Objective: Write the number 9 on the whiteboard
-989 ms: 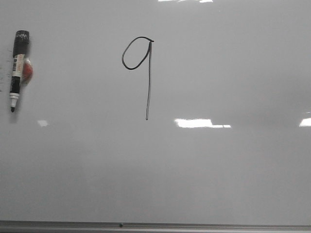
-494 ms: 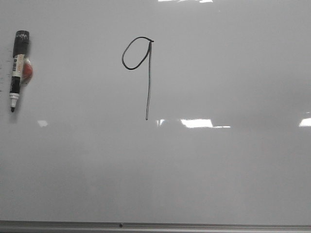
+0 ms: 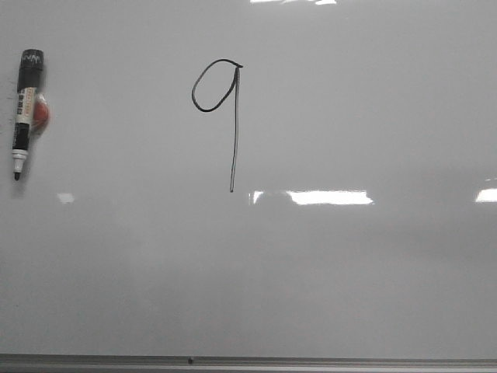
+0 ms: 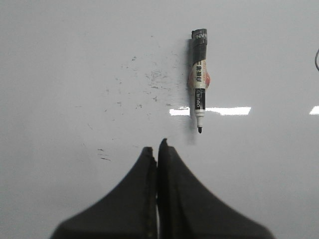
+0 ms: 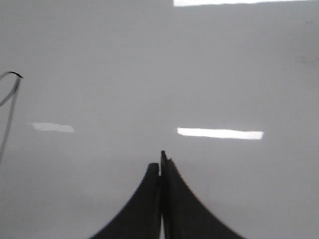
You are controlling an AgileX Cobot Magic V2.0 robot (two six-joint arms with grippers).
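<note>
The number 9 (image 3: 231, 116) is drawn in thin black line on the whiteboard (image 3: 349, 272), upper middle of the front view, with an oval loop and a long stem. Part of its loop shows in the right wrist view (image 5: 10, 94). A marker pen (image 3: 24, 113) lies uncapped at the board's far left, tip pointing down; it also shows in the left wrist view (image 4: 199, 82). My left gripper (image 4: 157, 147) is shut and empty, short of the pen's tip. My right gripper (image 5: 162, 160) is shut and empty over bare board. Neither gripper shows in the front view.
The board's grey metal bottom edge (image 3: 248, 362) runs along the front. Faint black smudges (image 4: 149, 79) mark the board beside the pen. Bright light reflections (image 3: 330, 197) lie across the surface.
The 9 and the pen have shifted slightly left in the front view, and the light reflection below the stem has widened. Nothing was picked up or let go.
</note>
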